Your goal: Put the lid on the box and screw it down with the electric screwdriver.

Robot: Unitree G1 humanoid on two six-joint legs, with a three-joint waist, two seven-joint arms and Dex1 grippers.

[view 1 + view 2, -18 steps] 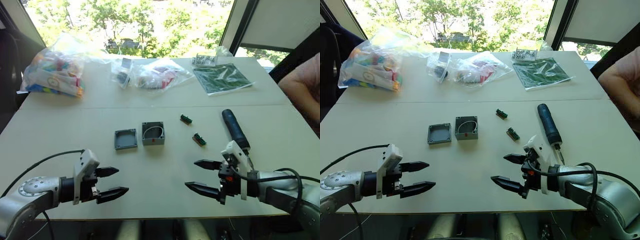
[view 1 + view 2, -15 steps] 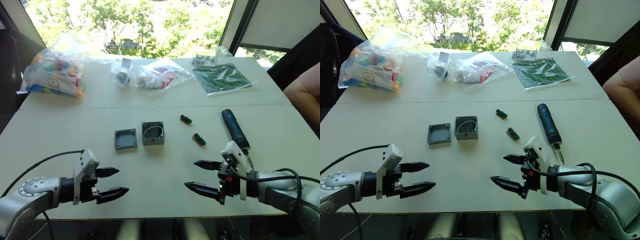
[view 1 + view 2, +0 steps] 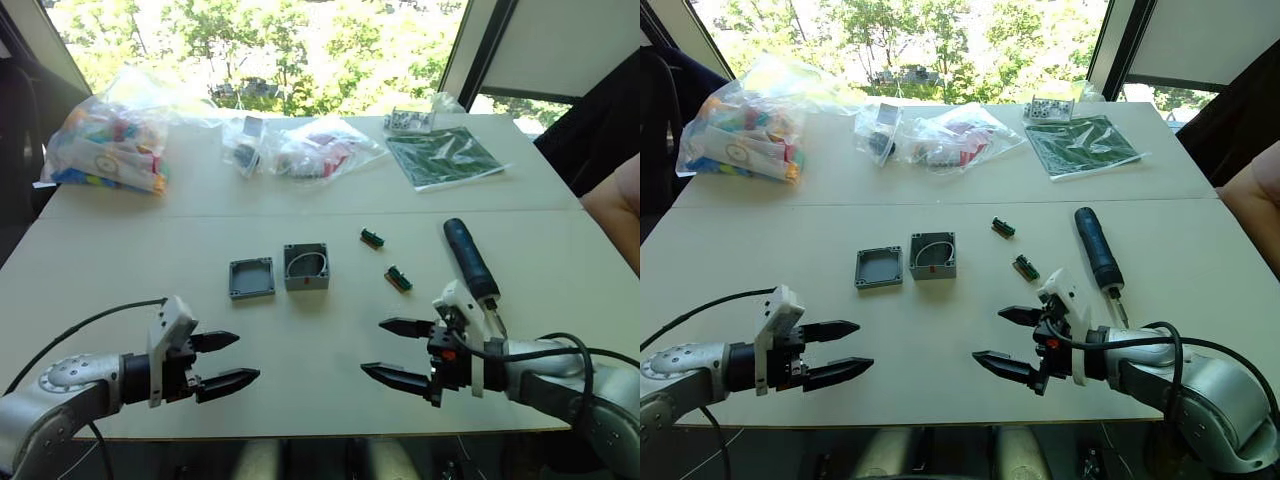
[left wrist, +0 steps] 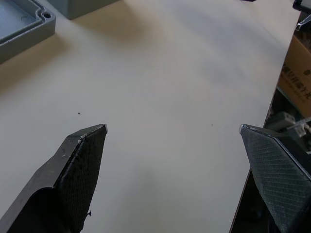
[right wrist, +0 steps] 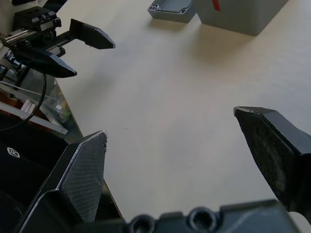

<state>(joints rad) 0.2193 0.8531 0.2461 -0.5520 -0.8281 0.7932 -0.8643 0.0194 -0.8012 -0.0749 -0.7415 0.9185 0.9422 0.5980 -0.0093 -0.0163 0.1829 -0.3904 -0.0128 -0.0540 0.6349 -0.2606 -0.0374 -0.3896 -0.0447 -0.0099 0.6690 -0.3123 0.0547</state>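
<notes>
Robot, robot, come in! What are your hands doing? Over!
Left tool open, right tool open, both empty. Lid beside box, not on. Electric screwdriver untouched. Path clear.

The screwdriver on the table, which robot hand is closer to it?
Right. The right gripper hovers open just in front of the electric screwdriver, close to its tip end. The left gripper, also open, sits on the near left of the table, in front of the lid and box.

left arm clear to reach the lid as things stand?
Probably yes. The left end effector is open, and only bare table lies between it and the lid, which sits beside the box.
</notes>
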